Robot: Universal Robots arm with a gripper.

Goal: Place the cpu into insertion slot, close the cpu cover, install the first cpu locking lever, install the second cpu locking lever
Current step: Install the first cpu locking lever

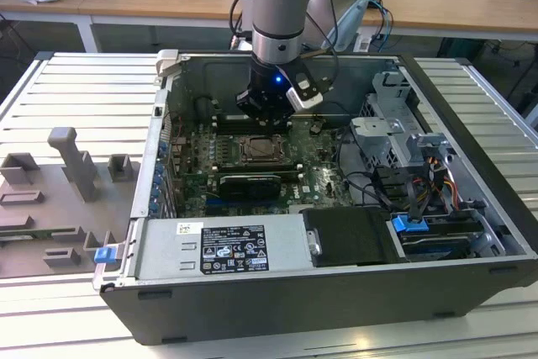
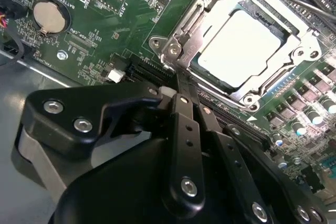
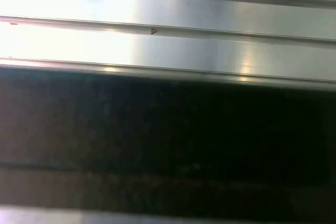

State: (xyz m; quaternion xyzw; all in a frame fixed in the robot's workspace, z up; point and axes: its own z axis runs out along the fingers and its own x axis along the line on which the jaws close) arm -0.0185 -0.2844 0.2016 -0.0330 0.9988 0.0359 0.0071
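CPU [image 2: 239, 48] sits in the slot [image 2: 198, 65], cover [image 2: 294, 27] closed over it, just ahead of the pincer [image 2: 181, 85]. Its fingers [image 2: 185, 124] appear pressed together, holding nothing. Pushing off-line could slip it onto the board [image 2: 105, 35].

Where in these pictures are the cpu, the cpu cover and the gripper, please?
cpu [image 2: 239, 45], second wrist view, middle of its pale face.
cpu cover [image 2: 212, 1], second wrist view, frame edge.
gripper [image 2: 181, 90], second wrist view, at its fingertips.
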